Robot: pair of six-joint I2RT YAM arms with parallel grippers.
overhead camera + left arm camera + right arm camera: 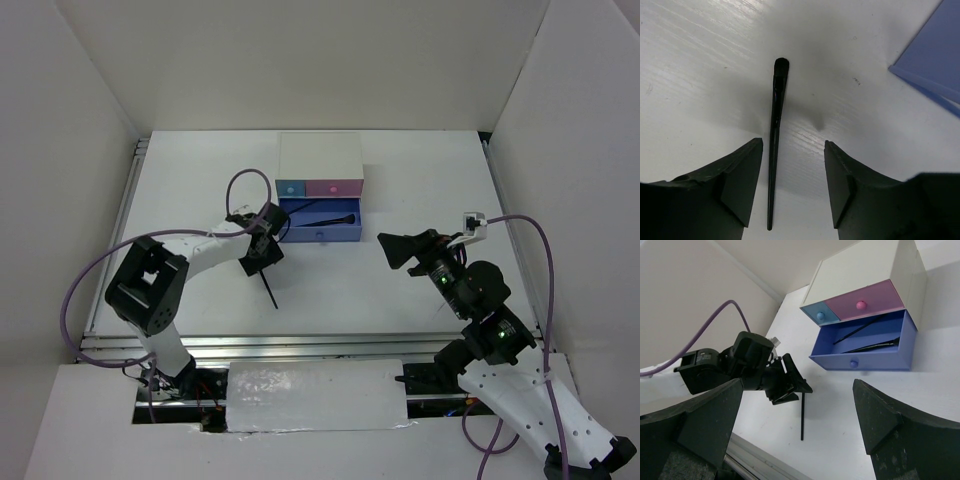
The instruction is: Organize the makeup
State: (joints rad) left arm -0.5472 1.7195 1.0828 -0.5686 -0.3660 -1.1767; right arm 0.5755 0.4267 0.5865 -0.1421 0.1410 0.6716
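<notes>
From the left wrist alone, the half-open left tool (793,150) straddles an ungripped makeup stick (775,145); right tool (797,385) gapes empty.

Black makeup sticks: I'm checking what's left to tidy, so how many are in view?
3. One stick lies on the table inside the left pincer; two more sticks lie in the open blue drawer. Others may hide in the closed drawers.

White drawer box (320,154) sits back-centre on the white worktop (350,300). Top row: small blue drawer (290,187) on L, pink drawer (334,187) on R, both shut. Wide blue bottom drawer (318,236) is pulled out twd the near edge. White walls (300,60) on 3 sides.
</notes>
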